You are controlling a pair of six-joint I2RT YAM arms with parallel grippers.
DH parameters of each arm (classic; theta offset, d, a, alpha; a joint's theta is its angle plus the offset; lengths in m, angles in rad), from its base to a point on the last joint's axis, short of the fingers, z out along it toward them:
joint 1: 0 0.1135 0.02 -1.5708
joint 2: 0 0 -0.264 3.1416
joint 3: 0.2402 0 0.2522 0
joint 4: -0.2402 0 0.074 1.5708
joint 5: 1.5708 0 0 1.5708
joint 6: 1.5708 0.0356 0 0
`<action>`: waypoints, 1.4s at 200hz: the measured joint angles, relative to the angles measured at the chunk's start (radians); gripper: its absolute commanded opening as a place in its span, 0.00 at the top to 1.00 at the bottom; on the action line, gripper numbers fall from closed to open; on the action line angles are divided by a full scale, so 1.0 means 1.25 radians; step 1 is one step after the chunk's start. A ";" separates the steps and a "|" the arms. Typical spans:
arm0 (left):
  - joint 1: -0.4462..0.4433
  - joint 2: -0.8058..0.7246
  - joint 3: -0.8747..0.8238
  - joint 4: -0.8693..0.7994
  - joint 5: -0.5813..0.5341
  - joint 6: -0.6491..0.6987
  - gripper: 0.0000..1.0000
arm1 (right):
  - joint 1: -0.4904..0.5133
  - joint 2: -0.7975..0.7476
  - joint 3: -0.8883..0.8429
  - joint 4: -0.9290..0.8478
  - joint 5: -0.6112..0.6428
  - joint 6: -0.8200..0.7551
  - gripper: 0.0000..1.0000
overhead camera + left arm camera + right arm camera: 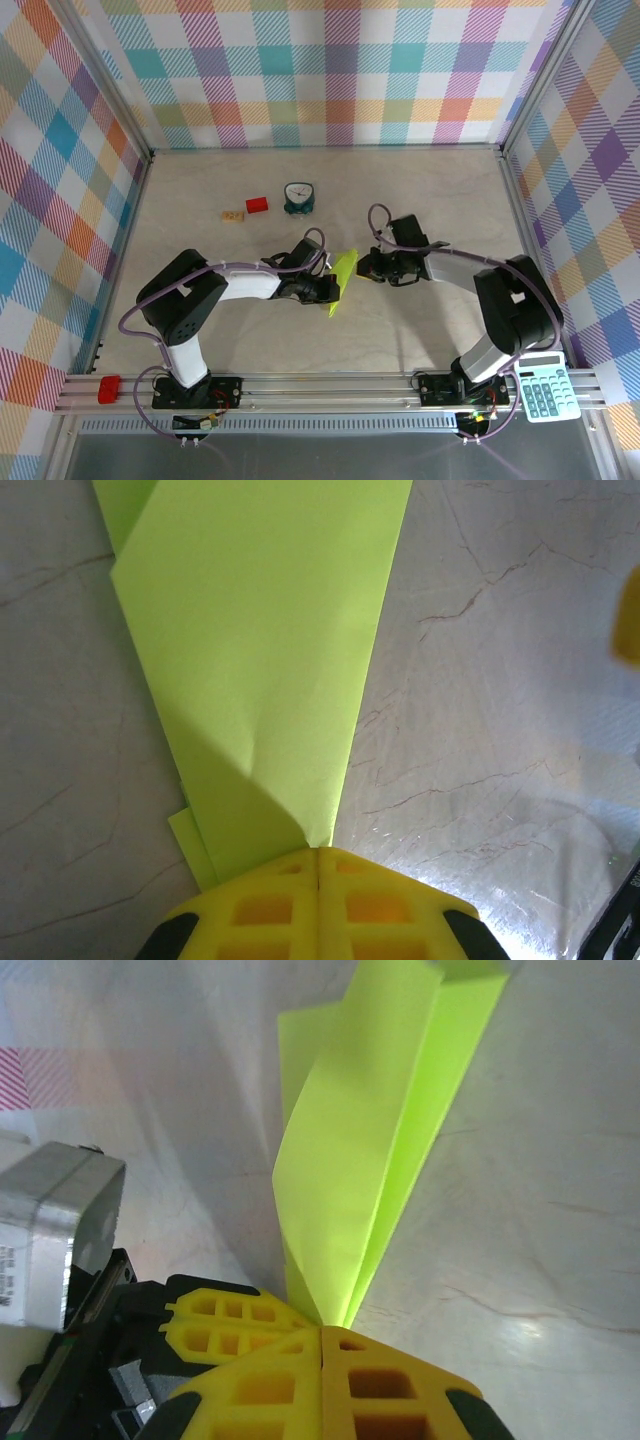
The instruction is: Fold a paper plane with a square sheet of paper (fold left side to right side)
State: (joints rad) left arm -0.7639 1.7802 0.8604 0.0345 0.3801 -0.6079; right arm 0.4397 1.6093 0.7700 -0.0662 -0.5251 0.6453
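The square sheet of paper (343, 279) is lime yellow-green and folded into a slim pointed shape like a paper plane, standing partly up off the table at the centre. My left gripper (331, 291) is shut on its left side. In the left wrist view the paper (260, 660) fans out from the shut left gripper (318, 852). My right gripper (361, 268) is shut and empty, clear of its right side. The right wrist view shows the creased paper (370, 1160) beyond the shut right gripper (322, 1328), with the left gripper's yellow fingers (225, 1320) on the paper.
A teal clock (298, 198), a small red block (257, 205) and a tan block (233, 215) sit at the back of the table. A calculator (546, 388) lies on the near rail at right, a red piece (108, 389) at left. Checked walls enclose three sides.
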 measured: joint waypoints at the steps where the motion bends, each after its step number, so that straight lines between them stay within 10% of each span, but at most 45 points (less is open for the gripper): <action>1: 0.000 0.000 0.000 0.000 0.000 0.000 1.00 | 0.002 0.002 0.000 0.002 0.000 0.001 1.00; 280: 0.019 -0.076 0.021 -0.016 0.078 -0.033 0.99 | 0.069 0.154 0.033 0.061 -0.023 0.058 1.00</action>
State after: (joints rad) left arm -0.7406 1.6848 0.8871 0.0147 0.4782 -0.6487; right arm 0.5255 1.8023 0.8112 0.0105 -0.5545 0.7177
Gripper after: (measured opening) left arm 0.052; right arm 0.050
